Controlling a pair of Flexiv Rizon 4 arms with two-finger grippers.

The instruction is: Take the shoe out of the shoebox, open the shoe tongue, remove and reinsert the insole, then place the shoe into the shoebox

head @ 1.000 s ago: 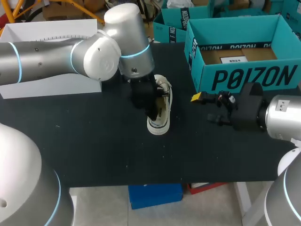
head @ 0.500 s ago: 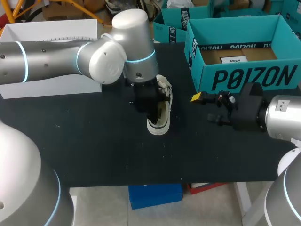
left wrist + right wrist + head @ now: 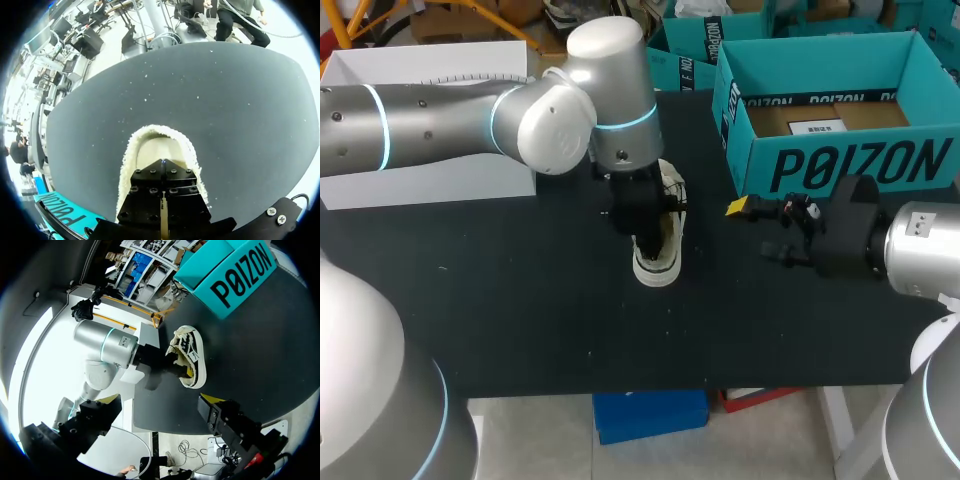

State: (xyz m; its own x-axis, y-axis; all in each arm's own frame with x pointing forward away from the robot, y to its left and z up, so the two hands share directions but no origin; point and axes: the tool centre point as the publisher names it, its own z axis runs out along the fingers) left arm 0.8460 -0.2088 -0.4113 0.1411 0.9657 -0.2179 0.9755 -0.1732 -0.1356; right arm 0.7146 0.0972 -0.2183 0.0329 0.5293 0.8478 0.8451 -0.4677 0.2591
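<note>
Now the left gripper is down in the shoe

Left gripper, fingers pressed together, has slid sideways and sunk into the shoe. Probably the insole step, though any pinch is hidden. The shoe stands on the desk, near the shoebox. Right gripper waits, spread.

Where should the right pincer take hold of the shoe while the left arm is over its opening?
Likely the heel end of the shoe, pinched across its side walls. It stands on its sole, heel toward the robot, and the left pincer fills the opening, leaving that end free. The open right pincer faces it across the table, so come in low from the right.
</note>
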